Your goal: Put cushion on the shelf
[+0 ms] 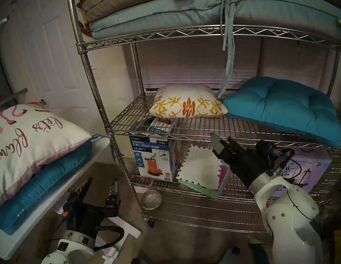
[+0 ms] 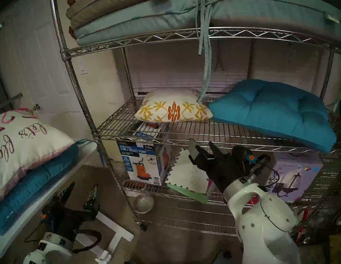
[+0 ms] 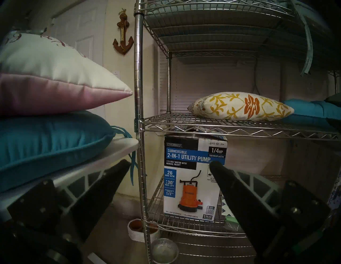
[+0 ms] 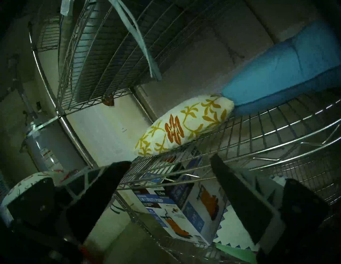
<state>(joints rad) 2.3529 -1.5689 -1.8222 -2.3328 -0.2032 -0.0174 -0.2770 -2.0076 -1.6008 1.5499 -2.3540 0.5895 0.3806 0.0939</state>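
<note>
Dim storeroom. Lower left, my left gripper [image 1: 100,185] has its fingers spread, empty. My right gripper [image 1: 223,143], also open-fingered and empty, sits in front of the middle shelf [image 1: 153,37]. Left, on the counter [image 1: 46,204], 2 stacked cushions wait: I'd pinch the lettered cushion [image 1: 15,145] first. Farther in, the floral cushion [image 1: 186,103] and a teal cushion [image 1: 280,106] already occupy the middle tier.

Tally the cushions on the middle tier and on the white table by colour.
Teal: 2, one on the shelf at, one on the table at
White flowered: 1
White lettered: 1
Total: 4
</note>
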